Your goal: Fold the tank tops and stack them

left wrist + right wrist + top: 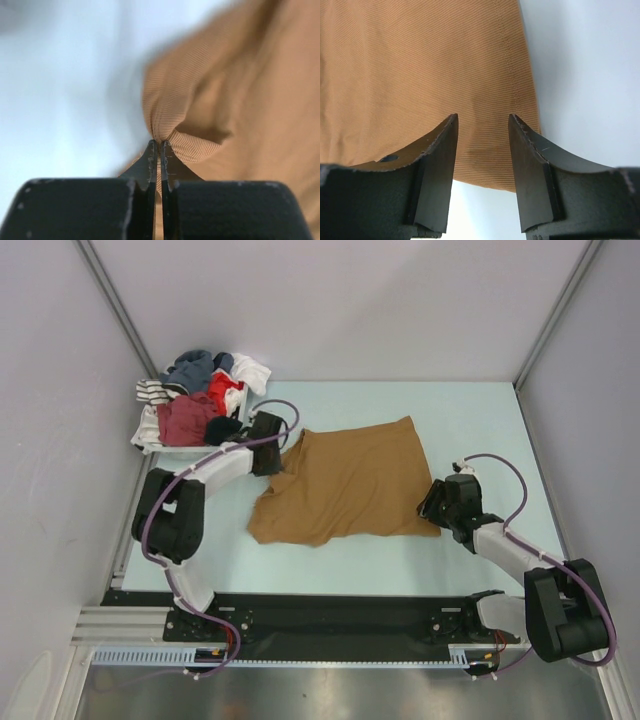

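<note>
Clothes (195, 400) are lying heaped at the far left, a soft jumble of red, striped, blue and white, with a dark maroon piece (185, 420) among them. Just right of the heap, our left gripper (158, 145) is pinching the far-left corner of the tan-brown tank top (350, 485), jaws together on a puckered fold of fine ribbed knit. The top is lying mid-way across the pale table (470, 420), mostly flat and rumpled along its left side. At its near-right corner our right gripper (482, 122) is hovering, jaws apart over the stitched hem, gripping nothing. We are judging this to be the start of the fold. Next, the right jaws are going to have to close on that corner so both corners lift evenly.
</note>
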Controlling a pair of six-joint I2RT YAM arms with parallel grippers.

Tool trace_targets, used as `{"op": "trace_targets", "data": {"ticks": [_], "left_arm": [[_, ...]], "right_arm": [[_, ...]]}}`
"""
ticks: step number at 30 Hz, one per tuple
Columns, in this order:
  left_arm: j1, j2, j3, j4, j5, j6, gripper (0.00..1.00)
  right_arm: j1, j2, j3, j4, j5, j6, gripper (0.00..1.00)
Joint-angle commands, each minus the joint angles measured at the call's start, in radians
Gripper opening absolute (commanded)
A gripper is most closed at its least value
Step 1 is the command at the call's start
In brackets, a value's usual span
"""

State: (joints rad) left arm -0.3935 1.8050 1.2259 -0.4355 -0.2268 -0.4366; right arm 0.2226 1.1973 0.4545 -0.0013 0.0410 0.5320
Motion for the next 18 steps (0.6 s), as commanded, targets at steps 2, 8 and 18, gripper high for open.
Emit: {"op": "trace_targets", "data": {"ticks": [2,8,18], "left_arm": [[0.123,-0.072,0.038,0.044,-0.042,-0.042,0.00],[0.182,-0.071,0.044,0.044,-0.130,-0.077,0.93],[0.121,-0.206,-0.020,0.018,-0.039,-0.010,0.93]], "right_arm": [[0.004,0.004,0.003,0.040,0.011,0.008,0.49],[0.006,0.005,0.003,0.043,0.005,0.003,0.51],[0.009,0.001,0.021,0.008,0.043,0.016,0.54]]}}
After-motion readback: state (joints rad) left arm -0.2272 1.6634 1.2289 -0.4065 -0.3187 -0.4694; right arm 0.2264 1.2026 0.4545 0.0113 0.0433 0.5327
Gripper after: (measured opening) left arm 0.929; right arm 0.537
